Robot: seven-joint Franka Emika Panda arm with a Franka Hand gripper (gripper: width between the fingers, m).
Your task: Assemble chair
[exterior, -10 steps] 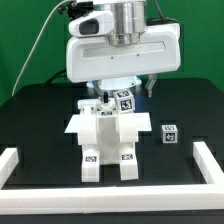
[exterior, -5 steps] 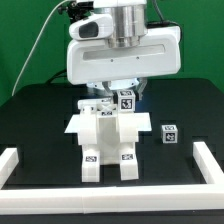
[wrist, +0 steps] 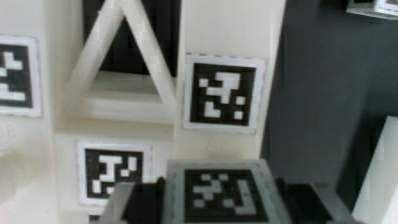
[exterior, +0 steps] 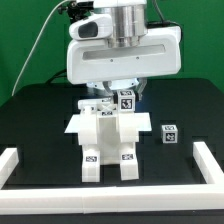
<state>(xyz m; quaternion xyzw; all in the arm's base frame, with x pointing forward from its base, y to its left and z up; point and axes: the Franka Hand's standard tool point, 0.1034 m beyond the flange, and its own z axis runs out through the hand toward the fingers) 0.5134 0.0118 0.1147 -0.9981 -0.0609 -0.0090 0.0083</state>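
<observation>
Black table [exterior: 40, 120], with a white rail [exterior: 15, 165] along its near edge. Franka arm [exterior: 120, 50] hangs over the middle, and its broad white housing covers the far end of the work.

Half-built chair [exterior: 105, 135] lies mid-table. Its long axis runs far to near in the exterior view. Two tagged bars point toward the camera, and a flat slab juts to the exterior view's left.

Loose cube [exterior: 169, 134] sits apart on the exterior view's right.

Small tagged block [exterior: 127, 101] is at the chair's far end. The wrist view shows the block [wrist: 217, 188] pinched between dark fingers [wrist: 146, 200]. Gripper [exterior: 126, 95] is clamped on that block.

A second ago the jaws stood wider and the block's tag sat askew. Half a second ago looks the same as now.
</observation>
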